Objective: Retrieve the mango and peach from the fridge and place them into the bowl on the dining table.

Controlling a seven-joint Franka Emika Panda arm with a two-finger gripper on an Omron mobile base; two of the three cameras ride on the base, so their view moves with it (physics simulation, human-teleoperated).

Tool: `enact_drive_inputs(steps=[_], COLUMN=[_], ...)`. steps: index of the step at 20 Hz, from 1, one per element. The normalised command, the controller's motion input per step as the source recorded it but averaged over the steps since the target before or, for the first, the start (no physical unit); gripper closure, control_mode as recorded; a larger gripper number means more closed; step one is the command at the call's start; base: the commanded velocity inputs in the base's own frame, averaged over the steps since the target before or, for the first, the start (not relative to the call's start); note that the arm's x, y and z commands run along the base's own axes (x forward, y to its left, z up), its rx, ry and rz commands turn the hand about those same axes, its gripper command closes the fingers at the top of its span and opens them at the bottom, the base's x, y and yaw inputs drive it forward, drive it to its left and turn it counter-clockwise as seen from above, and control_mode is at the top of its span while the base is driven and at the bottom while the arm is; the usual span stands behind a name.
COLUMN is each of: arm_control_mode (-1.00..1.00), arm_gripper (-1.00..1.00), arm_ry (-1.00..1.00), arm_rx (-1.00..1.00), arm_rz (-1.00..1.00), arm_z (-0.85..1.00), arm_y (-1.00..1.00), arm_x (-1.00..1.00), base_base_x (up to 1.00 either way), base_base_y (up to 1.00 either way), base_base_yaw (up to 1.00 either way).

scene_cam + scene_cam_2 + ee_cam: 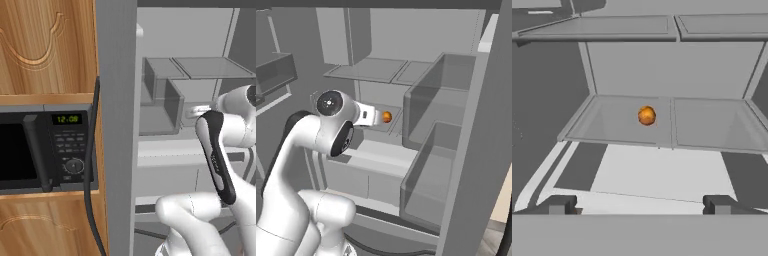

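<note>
Pincer open and empty inside the fridge, facing an orange fruit, seemingly the peach, resting on a middle shelf; retrieval has barely begun.

Flat, even light is filling all three rendered pictures, with no visible lamp and no clear direction. The fridge interior is reading as pale to mid grey, and its side walls and the undersides of the shelves are shading darker. Hardly any cast shadows are showing; the small orange fruit is sitting on its shelf with barely a dark patch beneath it. A soft sheen is glancing off the robot arm. The wooden cabinet is looking warm and bright. Everything is appearing slightly soft and low in resolution, with jagged edges on slanted lines.
</note>
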Motion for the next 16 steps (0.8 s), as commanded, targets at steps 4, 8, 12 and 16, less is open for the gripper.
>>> enact_drive_inputs(steps=[4,8,12,16], arm_control_mode=[-1.00,-1.00,-1.00,-1.00], arm_gripper=[-1.00,-1.00,-1.00,-1.00], arm_ry=[0.06,0.00,0.00,0.00], arm_rx=[0.00,0.00,0.00,0.00], arm_rz=[0.14,0.07,0.02,0.00], arm_z=[-0.42,-0.44,-0.33,-0.25], arm_y=[0.00,0.00,0.00,0.00], arm_x=[0.41,0.37,0.44,0.51], base_base_x=[0.00,0.00,0.00,0.00], base_base_y=[0.00,0.00,0.00,0.00], base_base_yaw=[0.00,0.00,0.00,0.00])
